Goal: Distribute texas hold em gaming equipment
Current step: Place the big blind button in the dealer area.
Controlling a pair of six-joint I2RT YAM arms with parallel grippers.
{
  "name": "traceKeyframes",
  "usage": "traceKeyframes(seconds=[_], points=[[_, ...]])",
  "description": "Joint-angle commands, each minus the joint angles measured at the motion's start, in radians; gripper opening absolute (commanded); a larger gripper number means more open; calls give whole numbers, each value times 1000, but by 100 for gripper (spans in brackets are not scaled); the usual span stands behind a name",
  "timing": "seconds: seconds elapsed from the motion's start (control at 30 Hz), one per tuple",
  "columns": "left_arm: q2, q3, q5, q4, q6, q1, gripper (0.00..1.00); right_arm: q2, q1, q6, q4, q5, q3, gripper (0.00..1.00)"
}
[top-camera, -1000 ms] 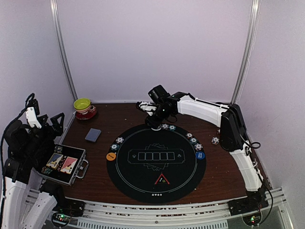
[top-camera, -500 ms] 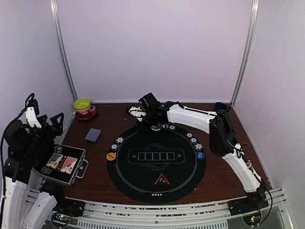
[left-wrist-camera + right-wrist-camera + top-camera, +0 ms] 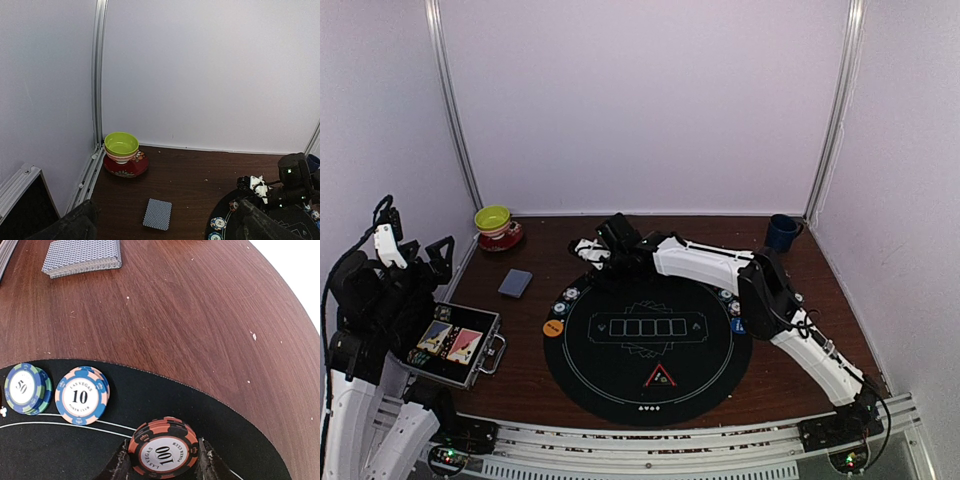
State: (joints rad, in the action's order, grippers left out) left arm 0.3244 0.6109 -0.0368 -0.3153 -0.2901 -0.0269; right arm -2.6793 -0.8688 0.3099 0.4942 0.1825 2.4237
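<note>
My right gripper (image 3: 163,460) is shut on a short stack of black-and-orange "100" poker chips (image 3: 163,452), one finger (image 3: 119,466) on each side, low over the far-left rim of the round black mat (image 3: 620,380). Seen from above, that gripper (image 3: 588,250) reaches across from the right. A pink-and-blue "10" chip stack (image 3: 81,395) and a "50" stack (image 3: 26,388) lie on the mat just to its left. The grey-blue card deck (image 3: 515,284) lies on the wood beyond them. My left gripper (image 3: 415,250) hangs open and empty at the far left, above an open case (image 3: 455,343).
An orange button (image 3: 553,327), a blue button (image 3: 739,325) and a red triangle (image 3: 660,376) sit on the mat, with more chips (image 3: 725,294) along its right rim. A yellow-green bowl (image 3: 493,218) stands at the back left, a dark blue mug (image 3: 782,232) at the back right.
My right arm has swung left along the mat's far rim, from top centre to top left, carrying the chip stack. The mug has come into view behind it. The left arm is still.
</note>
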Motion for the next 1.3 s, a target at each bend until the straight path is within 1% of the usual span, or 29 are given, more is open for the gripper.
traceKeyframes(seconds=[0.0,0.33,0.67,0.9,1.03,1.27], points=[[7,-3,12,30,3,9,98,-29,-7,22,-26,6,53,31],[7,-3,14,30,4,9,98,-87,-9,50,0,74,119,30],[7,-3,11,30,5,8,98,-112,-14,77,26,111,132,30],[7,-2,11,30,5,9,98,-127,-19,92,33,87,132,30],[7,-3,11,30,5,9,98,-131,-19,100,36,75,135,33],[5,-2,10,30,4,9,98,-128,-21,103,43,68,133,46]])
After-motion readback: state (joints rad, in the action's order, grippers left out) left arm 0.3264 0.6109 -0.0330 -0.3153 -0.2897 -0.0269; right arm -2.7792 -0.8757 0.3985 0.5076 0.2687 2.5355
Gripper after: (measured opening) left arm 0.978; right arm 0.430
